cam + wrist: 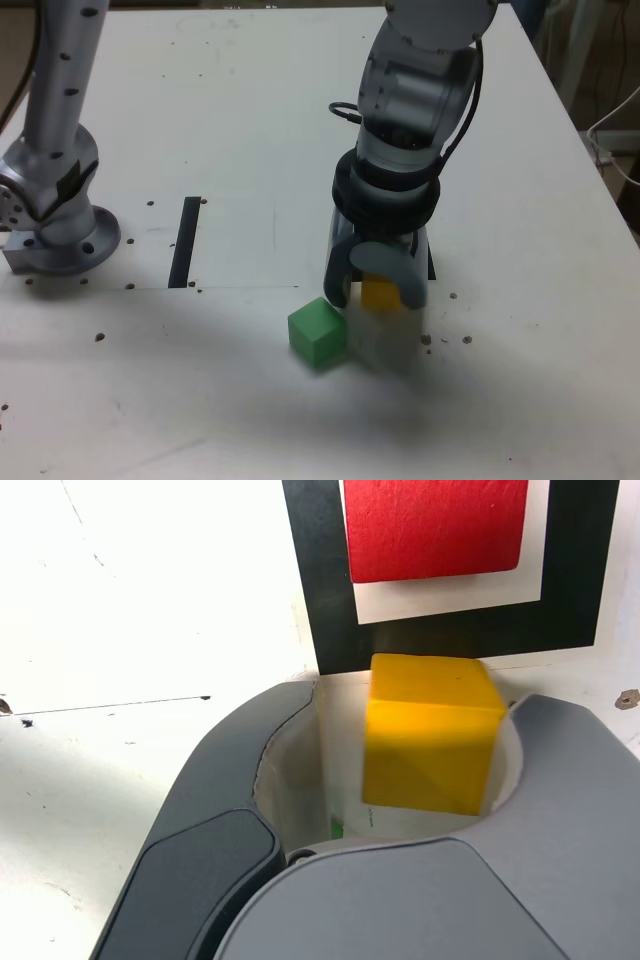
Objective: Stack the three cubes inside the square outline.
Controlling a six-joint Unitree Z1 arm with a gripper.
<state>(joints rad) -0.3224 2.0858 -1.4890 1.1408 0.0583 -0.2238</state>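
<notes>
Right now the gripper [378, 283] is pointing down at the white table [250, 120], and its dark grey jaws are clamping the yellow cube [380, 292] between them. In the wrist view the same gripper [400, 780] is cradling the yellow cube [430, 735] in its hollow, one jaw on each side of the block.

Beyond it in that view, the red cube [435, 525] is sitting inside the square outline [325, 590], with a band of white centre showing around it. The yellow cube is hanging just outside the black frame's near edge.

In the exterior view the green cube [318, 333] is resting on the table just to the exterior view's left of the gripper, very close to it. A straight black strip [185, 242] is lying farther to that side, and the arm's metal base [60, 235] is standing at that view's left edge.
</notes>
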